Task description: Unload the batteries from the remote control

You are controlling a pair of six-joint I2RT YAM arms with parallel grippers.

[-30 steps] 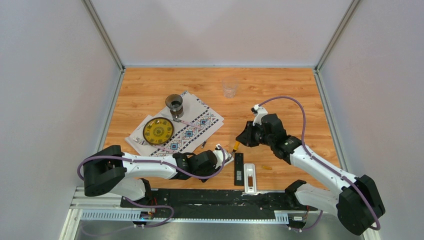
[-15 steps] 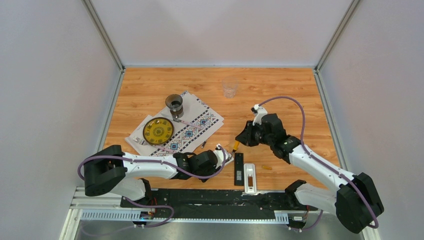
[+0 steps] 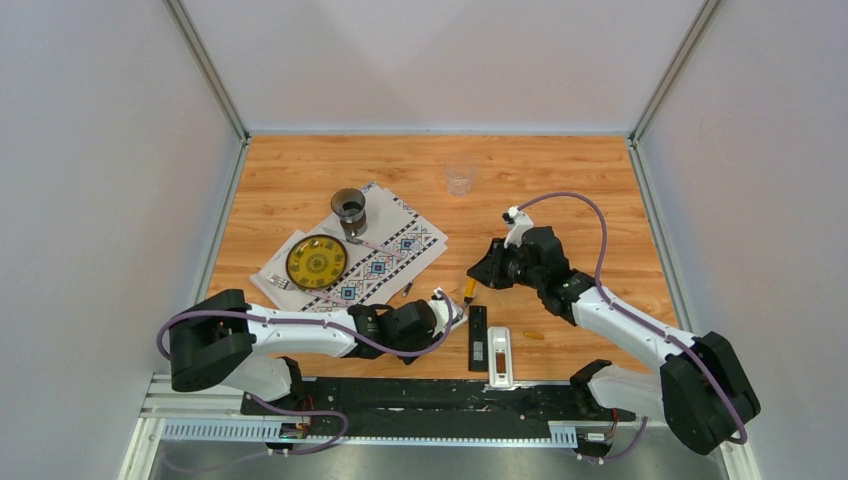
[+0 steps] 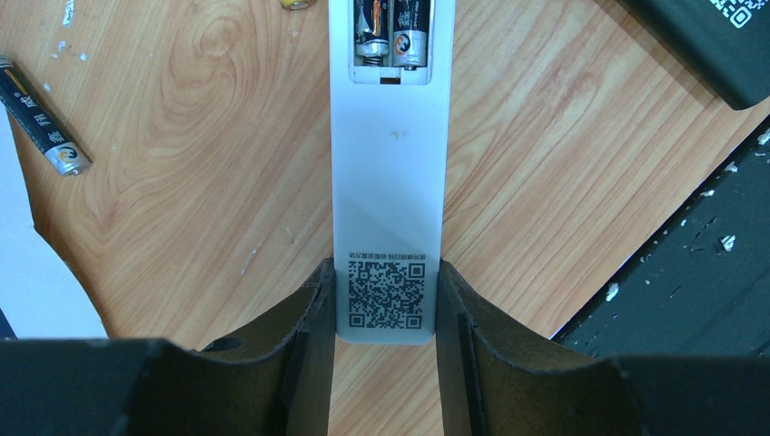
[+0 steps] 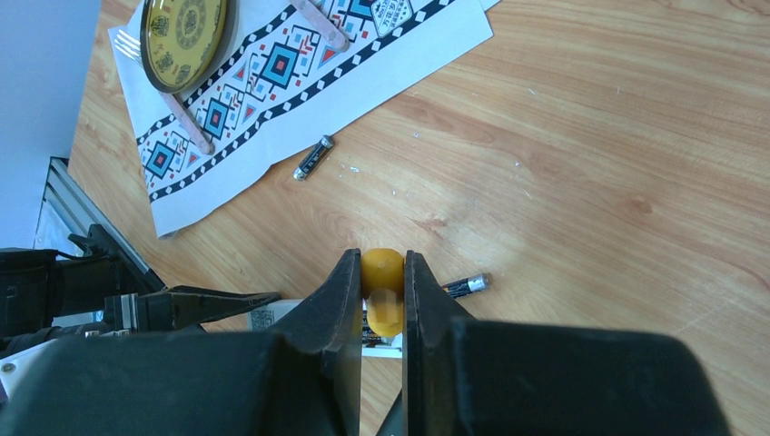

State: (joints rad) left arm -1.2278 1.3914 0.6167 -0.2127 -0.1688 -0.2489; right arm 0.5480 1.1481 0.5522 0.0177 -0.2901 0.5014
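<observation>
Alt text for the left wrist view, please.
The left claw grips a white remote by its QR-code end, its open compartment showing two batteries. A loose battery lies on the table at left; a black remote shows top right.

The table (image 4: 182, 209) looks like wood, with clear grain and a soft sheen. The white remote (image 4: 389, 163) is smooth matt plastic. The two batteries (image 4: 392, 25) in its open slot have glossy printed wrap and bright metal ends. A loose battery (image 4: 41, 118) has the same shiny wrap — dark, with a metal cap. The black remote (image 4: 717, 36) is matt plastic. The fingers (image 4: 304, 336) of the left gripper (image 4: 386, 272) are matt black plastic, a little rough at the edges. The battery in the right gripper has a smooth orange wrap. The place mat (image 5: 272, 68) looks like printed paper — flat and matt. The plate (image 5: 177, 32) on it is glossy.
</observation>
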